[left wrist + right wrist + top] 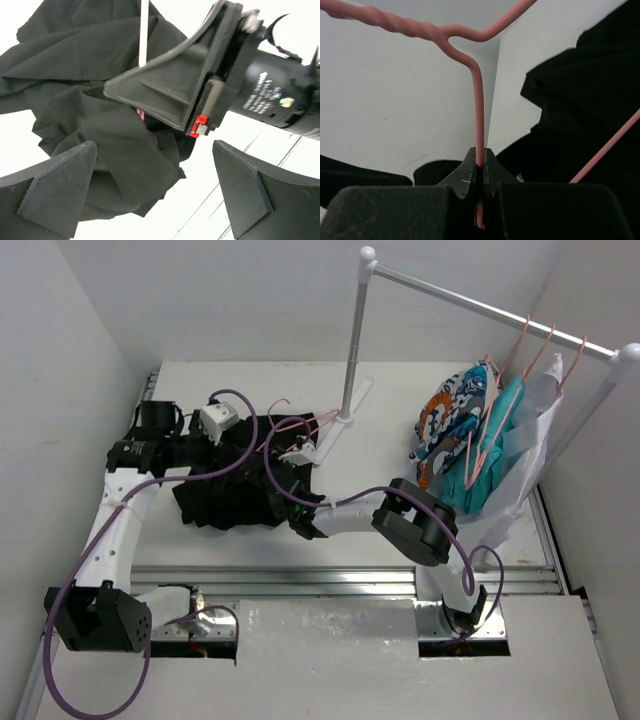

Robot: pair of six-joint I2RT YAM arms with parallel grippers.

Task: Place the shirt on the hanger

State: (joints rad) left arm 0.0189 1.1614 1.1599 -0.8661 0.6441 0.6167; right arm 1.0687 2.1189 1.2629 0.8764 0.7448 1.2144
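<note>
While the right arm's fingers (pixel 468 176) clamp the thin pink wire hanger (pixel 479 115), its wire running straight out from them, the left arm's fingers (pixel 60 187) stand released, wide apart, just over the crumpled black fabric shirt (pixel 225 495) heaped on the white tabletop (pixel 390 445); right arm nearer it

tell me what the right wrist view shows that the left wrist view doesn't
Only the right wrist view: the right claw shut on the hanger wire, below its twisted neck. Only the left wrist view: the left claw open, holding nothing, and the right claw's outer casing. Both: the black shirt, bunched up.
</note>
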